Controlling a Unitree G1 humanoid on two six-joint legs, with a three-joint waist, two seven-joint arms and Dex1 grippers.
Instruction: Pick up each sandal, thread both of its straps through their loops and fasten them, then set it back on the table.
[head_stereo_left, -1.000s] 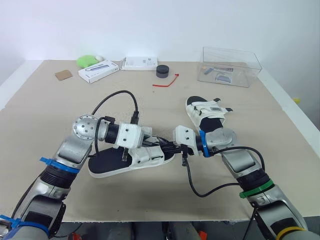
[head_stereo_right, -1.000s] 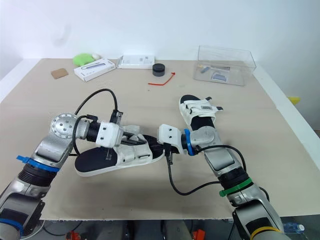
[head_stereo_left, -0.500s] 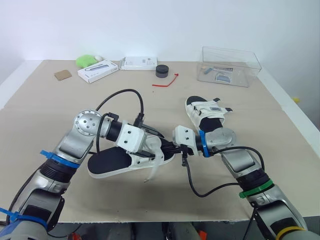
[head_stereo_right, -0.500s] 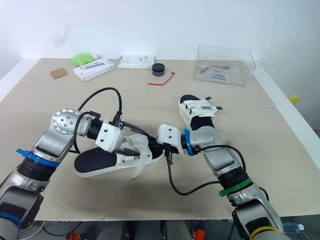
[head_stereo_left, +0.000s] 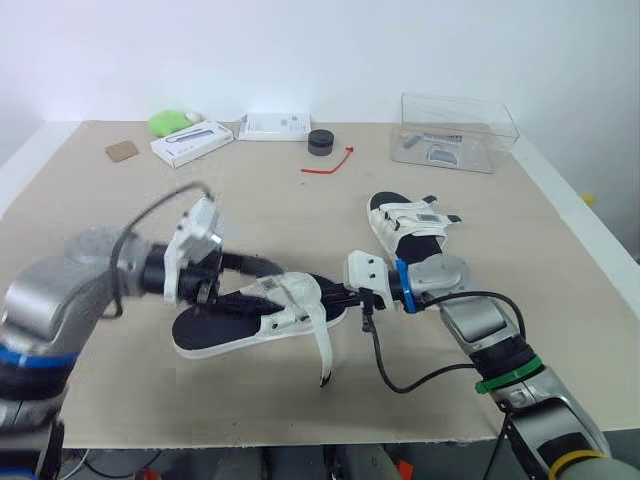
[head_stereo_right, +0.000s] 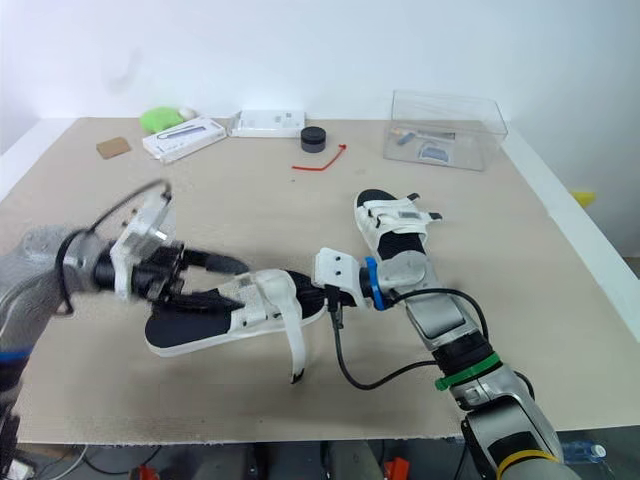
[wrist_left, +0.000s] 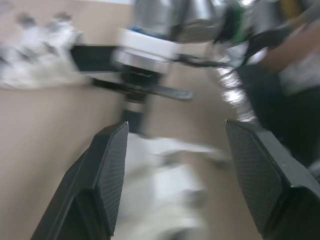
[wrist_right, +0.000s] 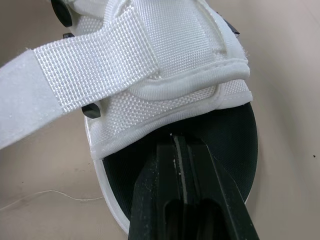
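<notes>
Two sandals (head_stereo_left: 230, 330) (head_stereo_left: 408, 225) lay there, two white boxes (head_stereo_left: 195, 142) (head_stereo_left: 277, 126), one clear box (head_stereo_left: 455, 135), one black disc (head_stereo_left: 320, 142), one red strip (head_stereo_left: 330, 163)

A lab workbench: board-topped table (head_stereo_left: 250, 200), clear plastic box (head_stereo_left: 458, 132), small cartons (head_stereo_left: 194, 143) (bare white wall (head_stereo_left: 320, 50) behind)

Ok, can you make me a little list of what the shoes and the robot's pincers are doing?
near sandal: between the two pincers, one white strap sticking out loose, not fastened
far sandal: flat on the table, untouched
left pincer: open, at one end of the near sandal
right pincer: shut, tips at the near sandal's black footbed
back of table: clear box
</notes>
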